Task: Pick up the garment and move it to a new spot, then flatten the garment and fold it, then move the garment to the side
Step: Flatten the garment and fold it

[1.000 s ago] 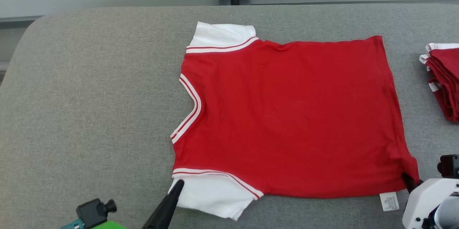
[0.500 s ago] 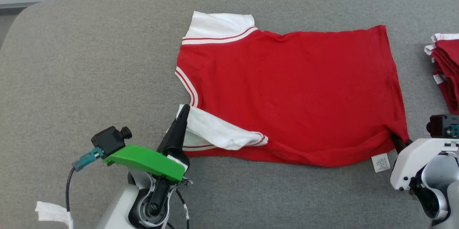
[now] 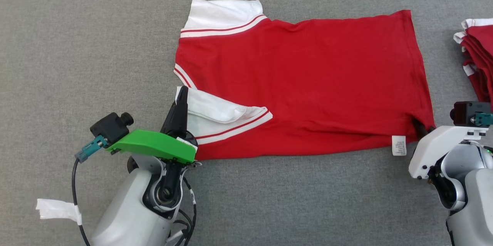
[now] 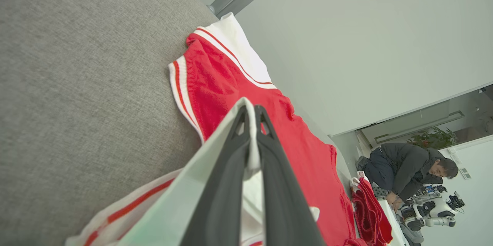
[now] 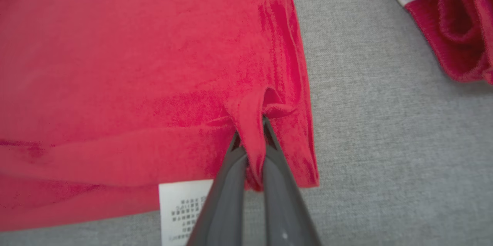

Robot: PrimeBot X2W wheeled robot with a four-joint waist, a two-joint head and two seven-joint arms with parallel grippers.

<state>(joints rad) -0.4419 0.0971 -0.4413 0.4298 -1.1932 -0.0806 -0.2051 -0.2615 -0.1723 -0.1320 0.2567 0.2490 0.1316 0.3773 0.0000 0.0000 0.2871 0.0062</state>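
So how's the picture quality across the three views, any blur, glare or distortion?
Head view: even, soft light, sharp, no glare on the shirt. Left wrist view: scene steeply tilted with wide-angle stretch, and the sleeve close to the lens is out of focus and washed pale. Right wrist view: soft focus throughout, red fabric fuzzy, label print unreadable.

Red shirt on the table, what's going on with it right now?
The robot is folding the red shirt on the grey table. Its left tool is shut on the near white sleeve, its right tool on the near hem corner, and that edge lies turned over onto the body.
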